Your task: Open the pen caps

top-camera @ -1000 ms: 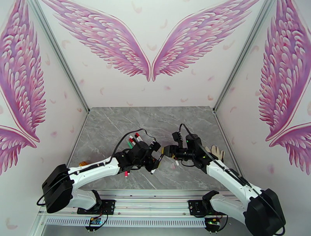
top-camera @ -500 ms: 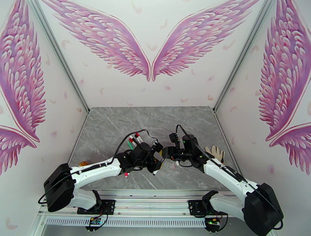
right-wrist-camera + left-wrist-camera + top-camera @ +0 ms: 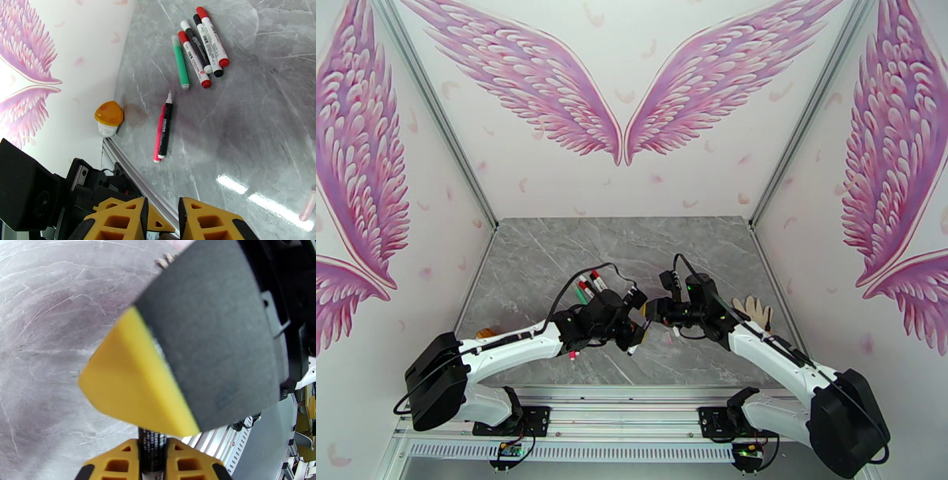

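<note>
Grey marbled tabletop (image 3: 553,260) is being shared with bystanders; a pale glove (image 3: 754,310) is lying at the right, and a small orange-lidded cup (image 3: 108,118) is standing at the foot of the left wall.

Both claws are being held close together above the near middle. The left gripper (image 3: 633,320) is being pressed onto a black-barrelled pen (image 3: 152,449), which is caught between its yellow fingers (image 3: 114,465). Much of the left wrist view is being blocked by a blurred wedge (image 3: 189,338), smooth yellow below and matt dark grey above.

The right gripper (image 3: 654,306) is being shown by its own camera with ribbed yellow fingers (image 3: 118,221) nearly together and a slim gap left; whether anything is being pinched cannot be told.

That camera is also showing five pens (image 3: 197,51) lying side by side, slim cylinders with red, black and green ends; near them a pinkish-red pen (image 3: 158,136) is touching a black pen (image 3: 166,126) whose pale tip is bare. A stubby pinkish pen cap (image 3: 308,205) is lying loose, well apart at the right edge.
</note>
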